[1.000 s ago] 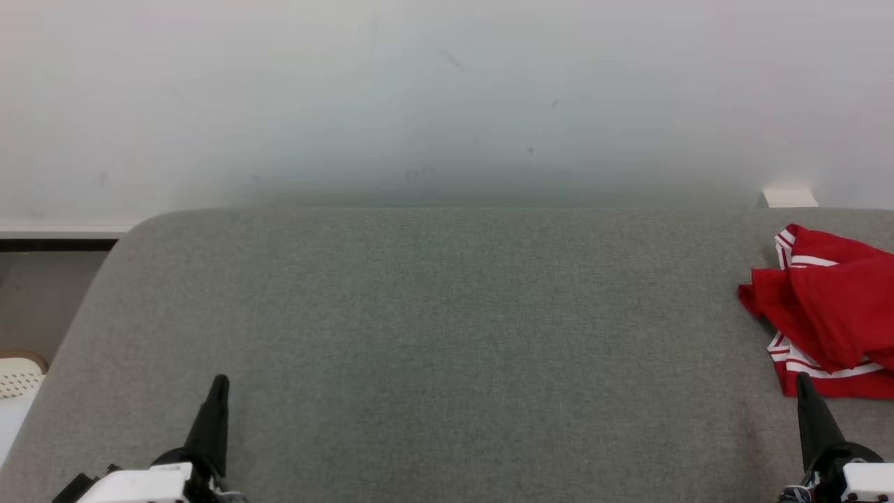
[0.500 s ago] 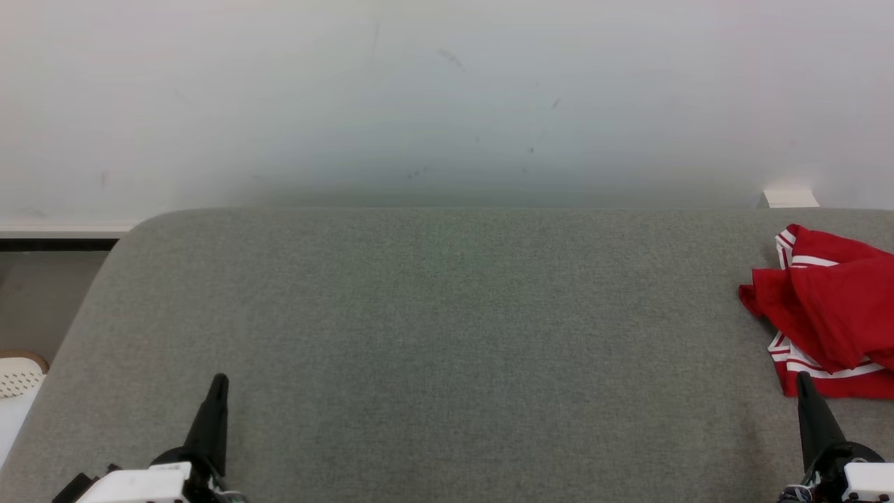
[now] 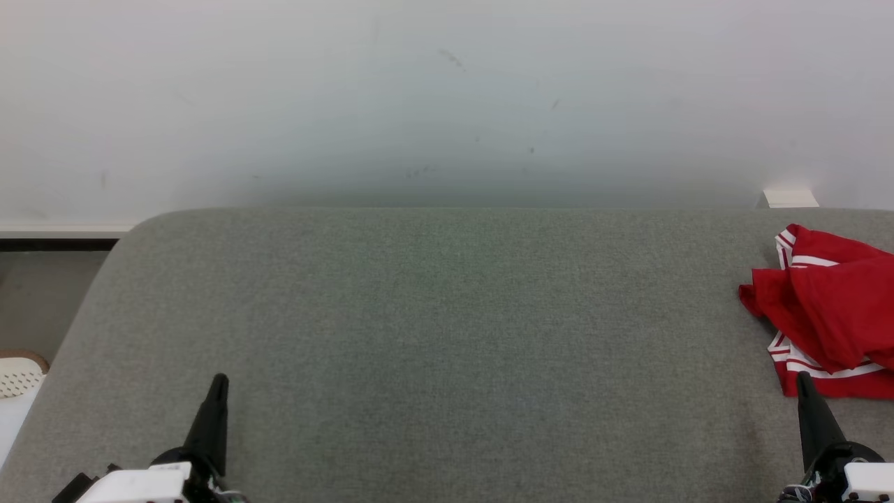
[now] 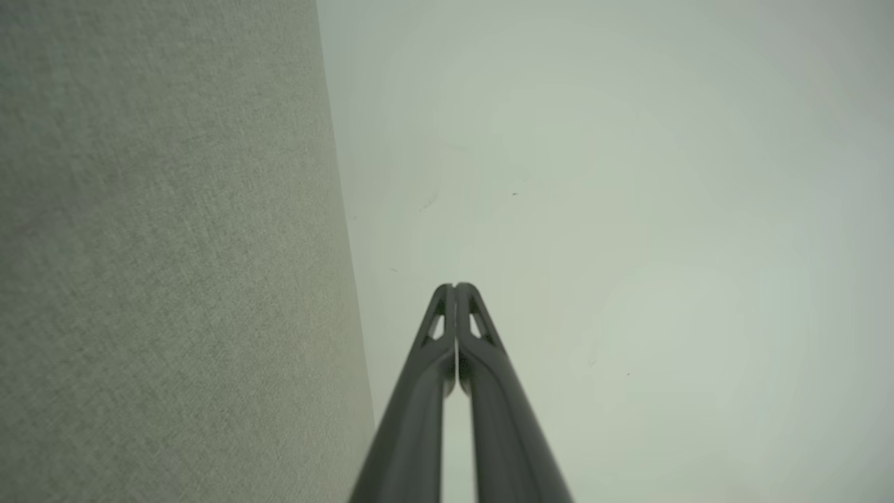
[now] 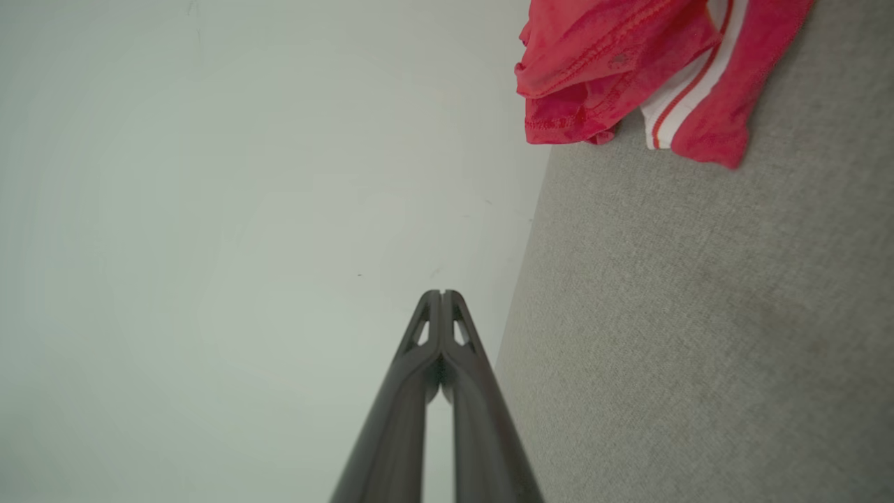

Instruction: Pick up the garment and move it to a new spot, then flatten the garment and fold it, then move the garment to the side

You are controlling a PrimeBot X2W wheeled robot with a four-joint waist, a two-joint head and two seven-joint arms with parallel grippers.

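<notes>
A crumpled red garment [image 3: 831, 314] with white stripes lies at the right edge of the grey padded surface [image 3: 433, 335], partly cut off by the head view's border. It also appears in the right wrist view as a red garment [image 5: 628, 63] at the top. My right gripper [image 3: 803, 381] is shut, its tip just in front of the garment's near hem, holding nothing. My left gripper [image 3: 219, 381] is shut and empty at the lower left, far from the garment. Both pairs of fingers are pressed together in the wrist views: left gripper [image 4: 455, 286], right gripper [image 5: 441, 293].
A pale wall [image 3: 447, 98] rises behind the surface. A small white block [image 3: 789, 198] sits at the back right edge. Off the left edge, lower down, are a strip of floor and a white perforated basket [image 3: 17, 377].
</notes>
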